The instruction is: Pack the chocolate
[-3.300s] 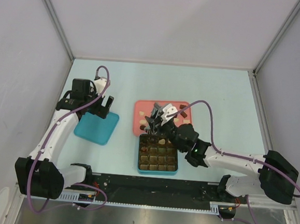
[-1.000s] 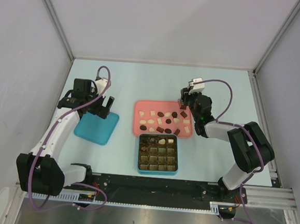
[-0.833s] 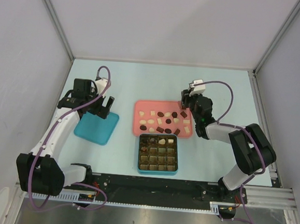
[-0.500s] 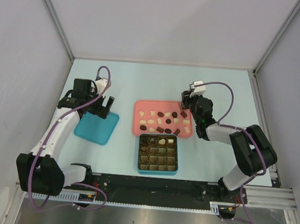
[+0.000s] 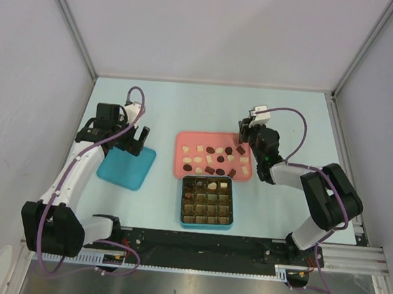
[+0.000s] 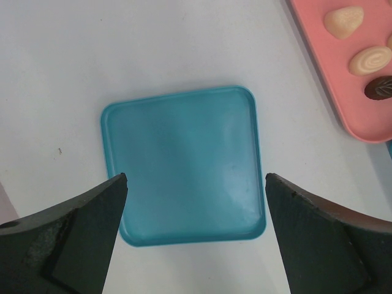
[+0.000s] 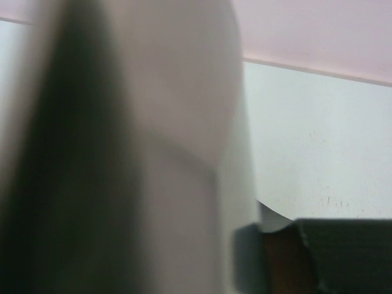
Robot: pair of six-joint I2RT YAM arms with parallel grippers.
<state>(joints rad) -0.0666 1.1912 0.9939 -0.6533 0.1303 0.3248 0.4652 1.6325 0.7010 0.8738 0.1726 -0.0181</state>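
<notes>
Several chocolate pieces (image 5: 210, 160), brown and cream, lie on the pink tray (image 5: 183, 140). A few more sit in the top rows of the teal grid box (image 5: 205, 224). My right gripper (image 5: 241, 138) is above the tray's far right corner. In the blurred right wrist view, its fingers (image 7: 184, 202) are beside a large pale shape. My left gripper (image 5: 134, 142) hangs open above the teal lid (image 5: 123, 168). In the left wrist view this gripper (image 6: 196, 177) straddles the lid (image 6: 184, 165) without touching it, and cream chocolates (image 6: 343, 21) show on the tray's edge (image 6: 331, 86).
The grid box sits just in front of the pink tray, touching its near edge. Grey walls enclose the pale table on the left, back and right. The arm bases and a black rail (image 5: 202, 246) run along the near edge.
My right gripper went from the grid box to the tray's far right corner, and over the last second its jaws narrowed there. The left arm has not moved.
</notes>
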